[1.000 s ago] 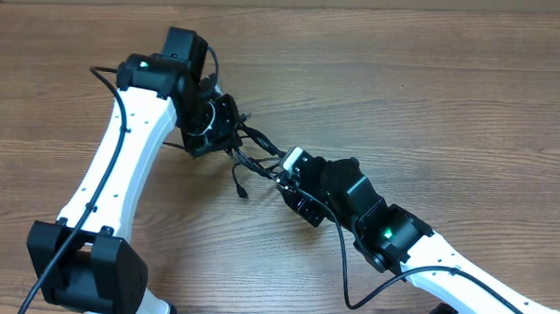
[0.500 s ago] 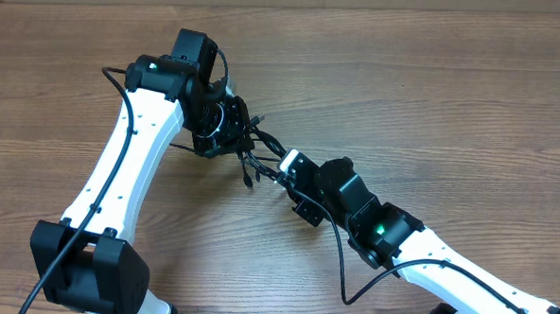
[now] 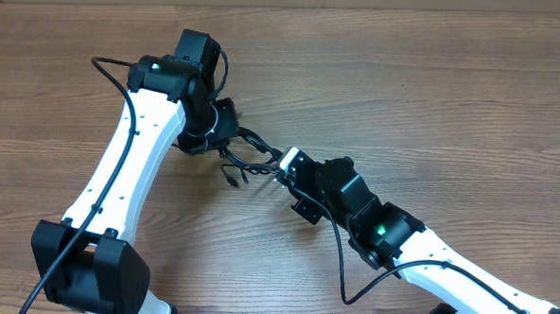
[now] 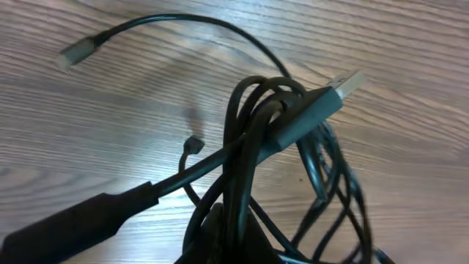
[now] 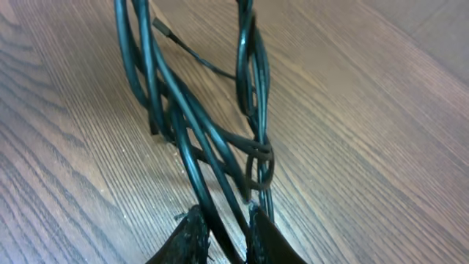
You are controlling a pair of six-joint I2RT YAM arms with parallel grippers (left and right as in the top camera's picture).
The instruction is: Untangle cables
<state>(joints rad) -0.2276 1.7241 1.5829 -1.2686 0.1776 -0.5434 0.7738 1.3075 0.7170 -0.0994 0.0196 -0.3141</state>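
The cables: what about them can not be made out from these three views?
- Overhead: the cables are too small to count; the left gripper and right gripper cover where they are held.
- Left wrist: the loops run off the bottom edge, so the grip itself is unseen.
- Right wrist: the strands leave through the top edge; the crossing above the fingers is too blurred to trace.

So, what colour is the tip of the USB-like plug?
Silver, on a dark plug. The left wrist view shows it best.
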